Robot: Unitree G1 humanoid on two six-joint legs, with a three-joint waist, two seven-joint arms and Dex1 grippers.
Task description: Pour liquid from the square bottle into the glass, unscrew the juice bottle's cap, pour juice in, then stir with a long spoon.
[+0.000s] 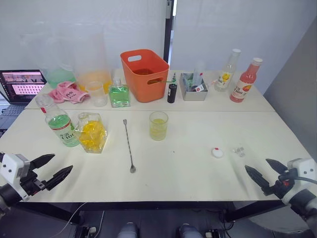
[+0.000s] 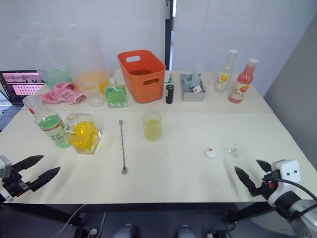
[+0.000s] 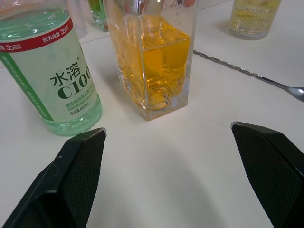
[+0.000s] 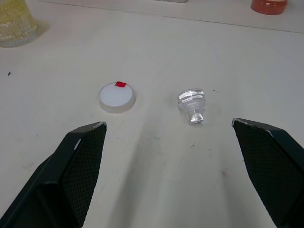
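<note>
Yellow liquid sat in the glass (image 1: 158,125) at table centre, long spoon (image 1: 129,145) just beside it at 9 o'clock. Square bottle (image 1: 91,132) and green-label juice bottle (image 1: 58,122) stood at 1 o'clock of left gripper (image 1: 51,170). White cap (image 1: 217,152) and clear stopper (image 1: 239,151) lay at 11 o'clock of right gripper (image 1: 264,175). Both grippers spread wide, holding nothing.

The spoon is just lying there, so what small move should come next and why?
Probably reach the left gripper toward the spoon to stir. The glass already holds yellow liquid, a white cap and a clear stopper lie off on the table, both grippers are open and empty, and the spoon lies untouched beside the glass.
</note>
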